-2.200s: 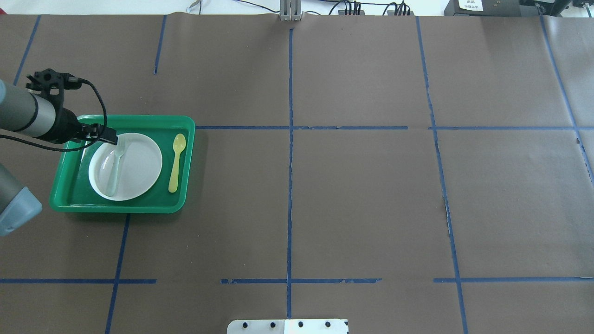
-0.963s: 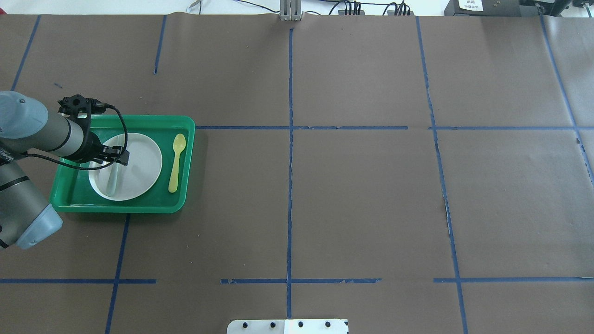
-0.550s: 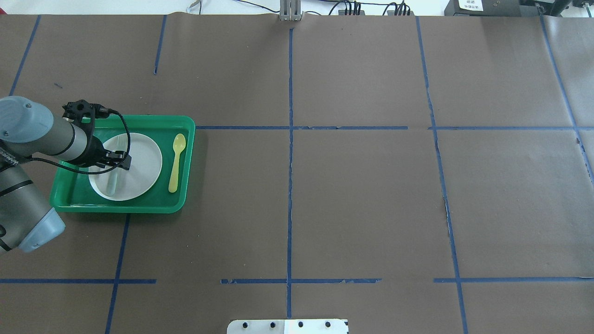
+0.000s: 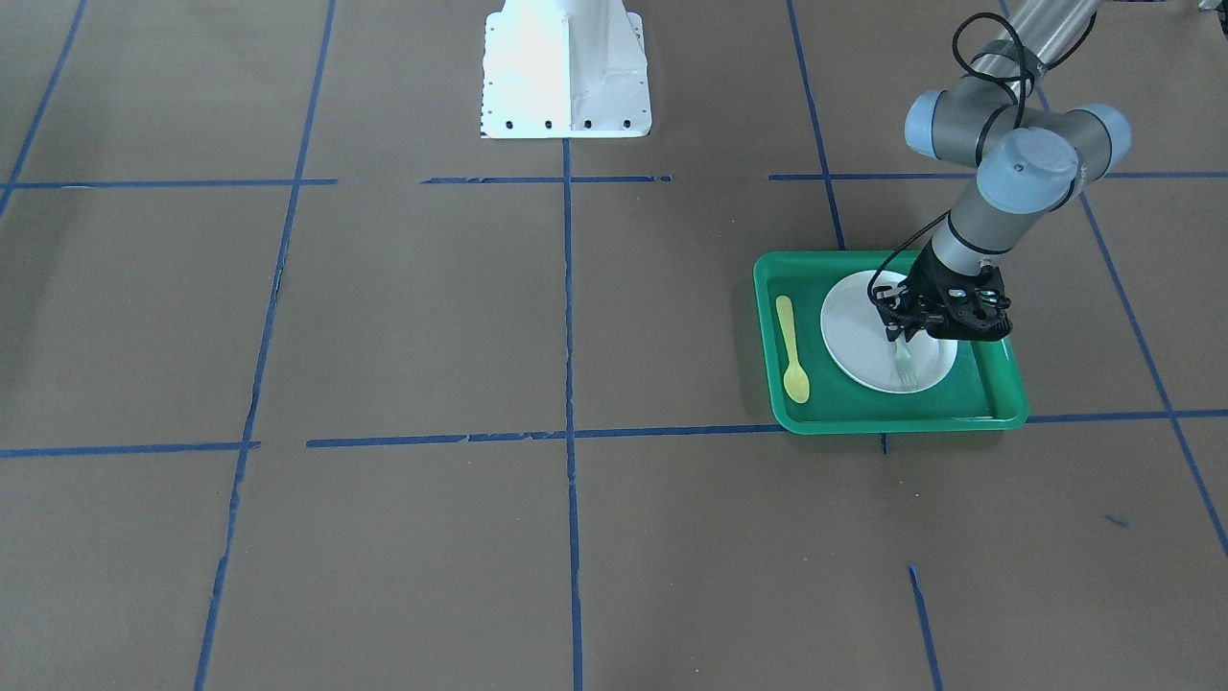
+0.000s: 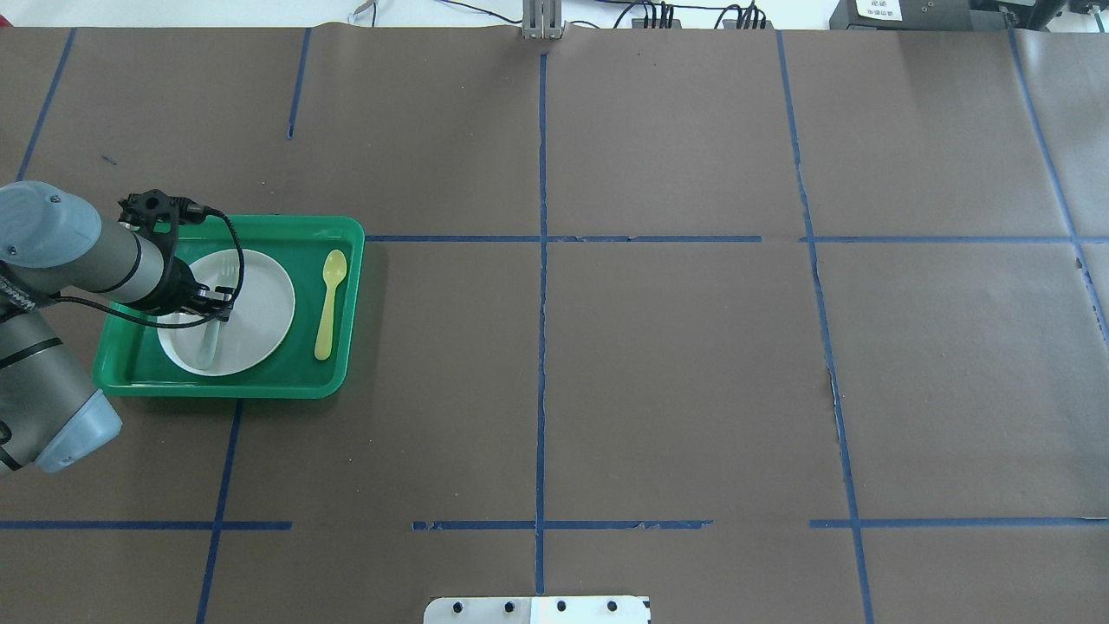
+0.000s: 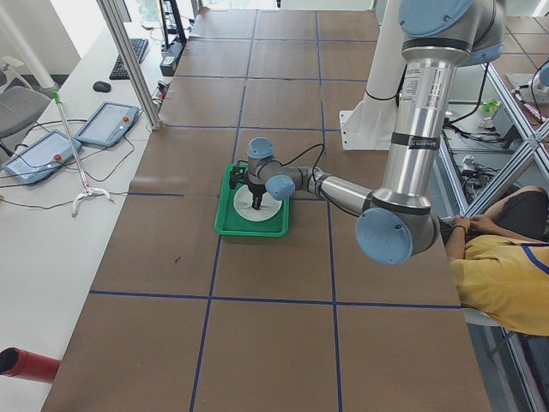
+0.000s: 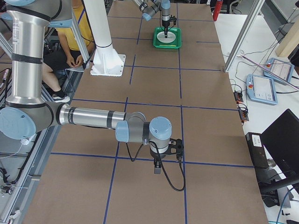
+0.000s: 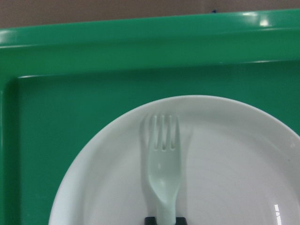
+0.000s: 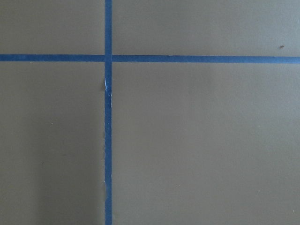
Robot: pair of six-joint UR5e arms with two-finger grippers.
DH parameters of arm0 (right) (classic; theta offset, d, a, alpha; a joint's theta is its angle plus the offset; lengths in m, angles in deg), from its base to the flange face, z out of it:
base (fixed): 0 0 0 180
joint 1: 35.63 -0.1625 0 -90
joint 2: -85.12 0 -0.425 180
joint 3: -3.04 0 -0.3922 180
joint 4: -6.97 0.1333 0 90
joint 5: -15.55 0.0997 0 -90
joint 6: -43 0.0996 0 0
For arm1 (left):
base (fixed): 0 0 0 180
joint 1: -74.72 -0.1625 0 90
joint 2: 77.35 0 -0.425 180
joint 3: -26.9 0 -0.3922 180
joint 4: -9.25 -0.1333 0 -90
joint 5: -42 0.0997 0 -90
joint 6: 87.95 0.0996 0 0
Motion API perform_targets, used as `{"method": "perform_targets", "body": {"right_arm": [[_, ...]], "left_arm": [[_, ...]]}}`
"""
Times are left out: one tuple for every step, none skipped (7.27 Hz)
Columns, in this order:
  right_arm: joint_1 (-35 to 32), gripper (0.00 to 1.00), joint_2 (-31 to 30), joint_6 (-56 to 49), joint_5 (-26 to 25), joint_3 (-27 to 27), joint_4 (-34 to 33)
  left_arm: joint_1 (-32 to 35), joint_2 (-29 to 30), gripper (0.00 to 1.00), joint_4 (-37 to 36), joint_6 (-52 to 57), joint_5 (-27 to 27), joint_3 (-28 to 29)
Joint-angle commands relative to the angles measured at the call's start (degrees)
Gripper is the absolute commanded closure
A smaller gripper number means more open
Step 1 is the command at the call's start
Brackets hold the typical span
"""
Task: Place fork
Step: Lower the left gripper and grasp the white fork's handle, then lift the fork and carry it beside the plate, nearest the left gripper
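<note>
The pale translucent fork (image 5: 209, 343) lies on a white plate (image 5: 260, 321) in a green tray (image 5: 260, 386) at the table's left. My left gripper (image 5: 213, 312) is down on the plate and shut on the fork's handle. In the left wrist view the fork (image 8: 164, 168) points tines away and dark fingertips (image 8: 151, 220) press against both sides of its handle. In the front view the tines (image 4: 905, 370) stick out below the left gripper (image 4: 904, 338). My right gripper (image 7: 158, 169) shows only in the exterior right view, low over bare table; I cannot tell its state.
A yellow spoon (image 5: 329, 303) lies in the tray to the right of the plate, clear of the gripper. The tray's raised rim (image 8: 93, 42) runs just beyond the plate. Brown paper with blue tape lines (image 5: 542, 347) covers the table. A seated person (image 6: 497, 257) is beside the robot.
My left arm came down onto the plate at the fork's handle. In the last half second the plate slid slightly left.
</note>
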Motion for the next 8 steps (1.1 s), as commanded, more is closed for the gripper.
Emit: {"method": "perform_targets", "body": {"right_arm": [[0.00,0.00,0.00,0.02,0.00,0.00,-0.04],[0.00,0.00,0.00,0.02,0.00,0.00,-0.04],[0.00,0.00,0.00,0.02,0.00,0.00,-0.04],[0.00,0.00,0.00,0.02,0.00,0.00,-0.04],[0.00,0.00,0.00,0.02,-0.08,0.00,-0.04],[0.00,0.00,0.00,0.02,0.00,0.00,0.05],[0.00,0.00,0.00,0.02,0.00,0.00,-0.04],[0.00,0.00,0.00,0.02,-0.08,0.00,-0.04]], "left_arm": [[0.15,0.06,1.00,-0.09,0.04,-0.80,-0.59],[0.50,-0.63,1.00,-0.61,0.65,-0.98,-2.42],[1.02,-0.64,1.00,-3.92,0.83,-3.41,-4.44],[4.16,-0.82,1.00,-5.18,3.61,-5.61,-5.94],[6.45,-1.51,1.00,-5.36,5.64,-5.72,-6.22],[8.57,-3.61,1.00,-5.28,8.71,-5.81,-6.22],[11.11,-5.11,1.00,-5.19,11.61,-5.90,-6.13],[11.57,-5.12,1.00,-4.93,11.55,-7.29,-5.09]]}}
